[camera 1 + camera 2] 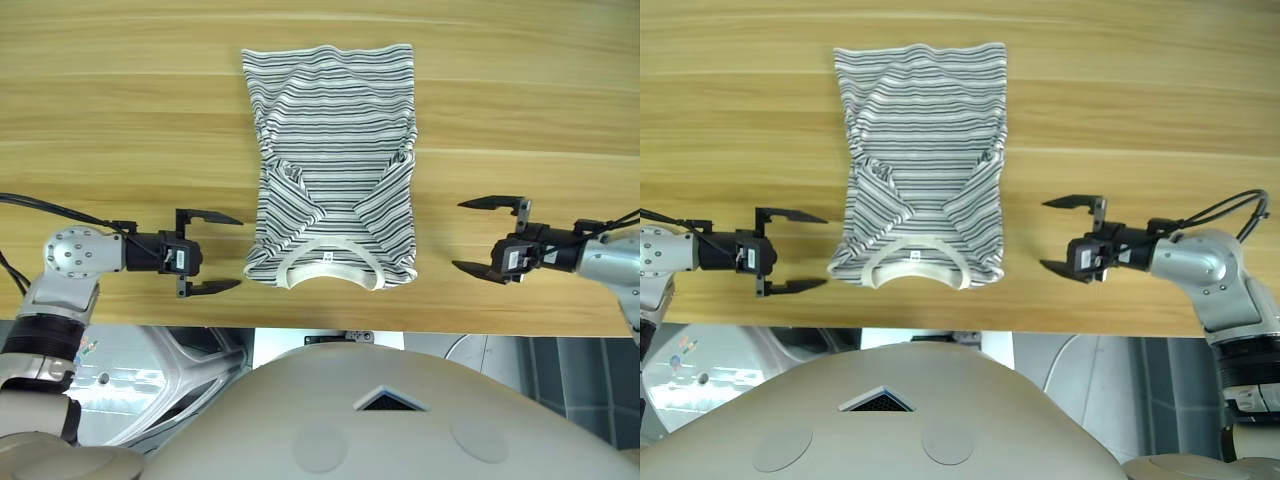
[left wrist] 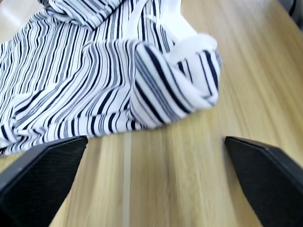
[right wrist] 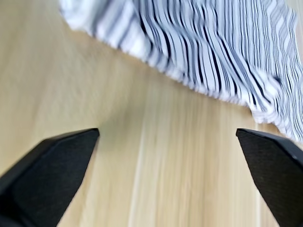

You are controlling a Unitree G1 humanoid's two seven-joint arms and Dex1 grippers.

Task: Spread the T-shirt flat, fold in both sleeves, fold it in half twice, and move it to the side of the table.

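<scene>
Wood-grain table (image 1: pixel 120 100), grey floor (image 1: pixel 580 390) below

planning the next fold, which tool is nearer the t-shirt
Left. The left tool almost touches the T-shirt beside its collar; the right tool stands clear of the other side.

Head stereo top-down; wrist cams near T-shirt (image 2: pixel 94 71)

T-shirt (image 1: pixel 330 150), left wrist view: cut off by the picture's edges; stripes blurred.
T-shirt, right wrist view: cut off likewise and heavily blurred; which fold lies nearest cannot be told.
Sleeves (image 1: pixel 385 200): folded inward, covering the chest beneath.
Neck label (image 1: pixel 328 257): too small to read.
Left gripper (image 1: pixel 238 252): in its wrist view both fingers (image 2: pixel 42 175) run off the picture's edge.
Right gripper (image 1: pixel 458 234): fingers (image 3: pixel 270 165) likewise cut off.
Surface (image 1: pixel 120 120): extends past the far and side edges.
</scene>
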